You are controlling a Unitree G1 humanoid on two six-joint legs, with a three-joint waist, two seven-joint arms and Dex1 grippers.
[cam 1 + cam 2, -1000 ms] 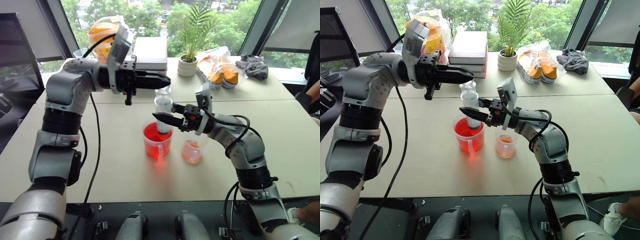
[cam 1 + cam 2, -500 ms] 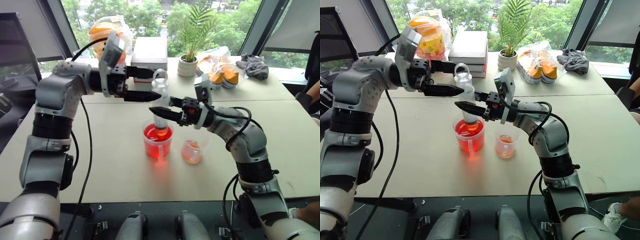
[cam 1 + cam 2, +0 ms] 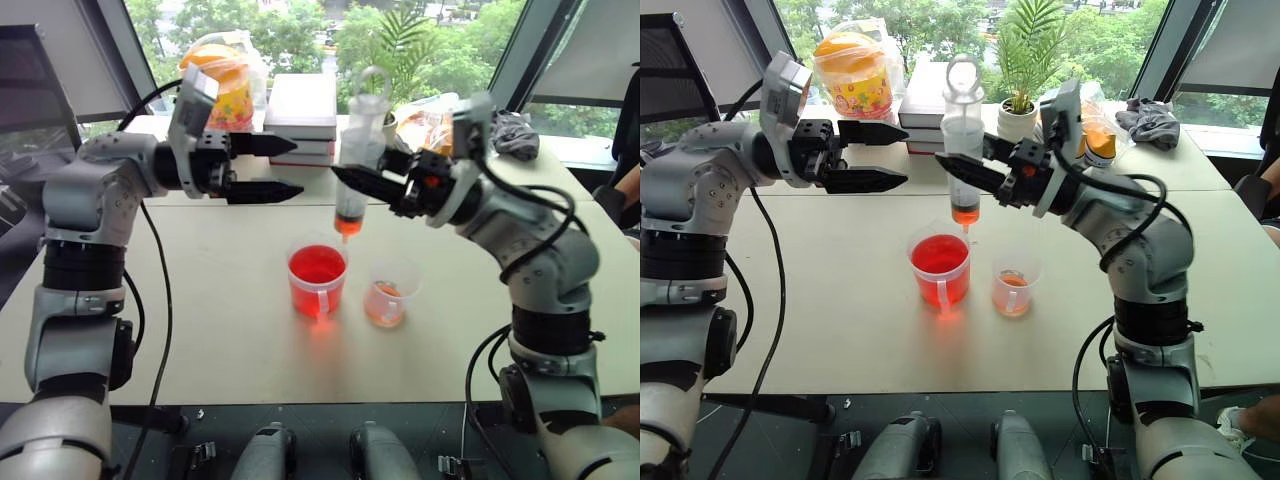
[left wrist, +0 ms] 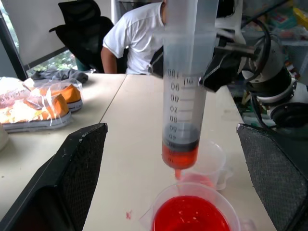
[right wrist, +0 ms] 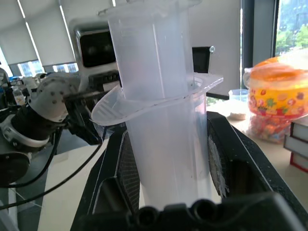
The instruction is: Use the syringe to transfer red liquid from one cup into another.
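The syringe (image 3: 357, 140) hangs upright in the air with my right gripper (image 3: 350, 178) shut on its barrel; its fingers (image 5: 127, 168) clamp the clear tube from both sides. Red liquid (image 3: 347, 222) fills the bottom of the barrel, seen closer in the left wrist view as red liquid (image 4: 180, 156). Its tip hovers above the larger cup (image 3: 317, 280), which glows bright red. The smaller cup (image 3: 388, 292), pale orange at the bottom, stands just right of it. My left gripper (image 3: 298, 166) is open, level with the syringe and to its left, touching nothing.
At the back of the table are a stack of books (image 3: 302, 105), a potted plant (image 3: 378, 125), a snack tub (image 3: 215, 75), bagged shoes (image 3: 440, 140) and a dark cloth (image 3: 505, 130). A seated person (image 4: 134, 38) is beyond the table's right end.
My right gripper lifted the syringe up out of the larger cup. My left gripper opened off the plunger top and drew back to the left.
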